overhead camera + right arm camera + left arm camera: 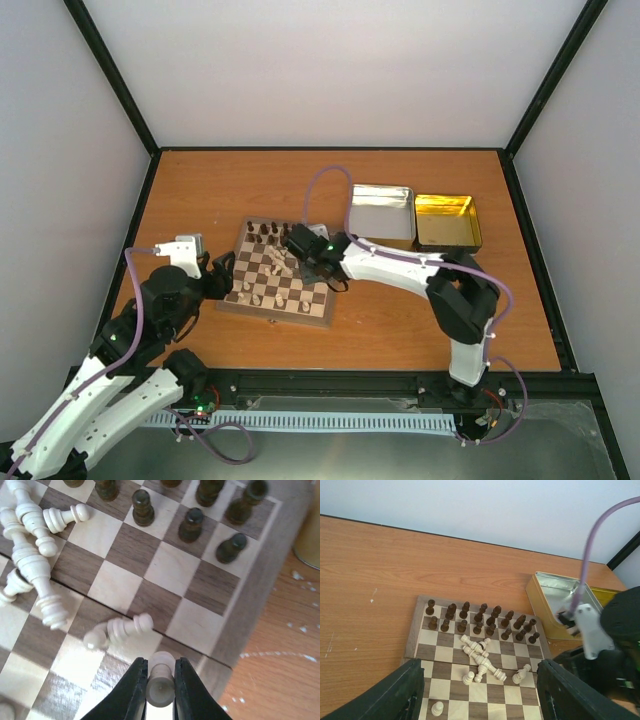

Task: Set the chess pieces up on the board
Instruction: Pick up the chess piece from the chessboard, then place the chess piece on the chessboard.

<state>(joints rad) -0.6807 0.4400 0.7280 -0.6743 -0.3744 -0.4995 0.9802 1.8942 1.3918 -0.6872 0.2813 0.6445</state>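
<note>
While the right tool [160, 692] pinches one pale piece [160, 680] between its closed fingers, just above a square beside the border of the board [260, 580], the left tool [477, 702] hangs at the board's left edge with its fingers spread wide and nothing between them. The board lies on the orange-brown desk [400, 330], left of centre. Two open tins sit touching side by side past its far right corner: a silver tin [380, 215] and a gold tin [447, 222]. The right arm [400, 268] reaches across the board's right side and hides that part from above, and its purple cable [330, 168] loops over the far edge. Sixteen dark pieces [481, 612] stand in two rows of eight along the far side. A heap of pale pieces [479, 652] lies toppled mid-board, roughly five, hard to count where they cross. One more lies alone just beside the held piece, and a few stand upright nearer the left tool.
</note>
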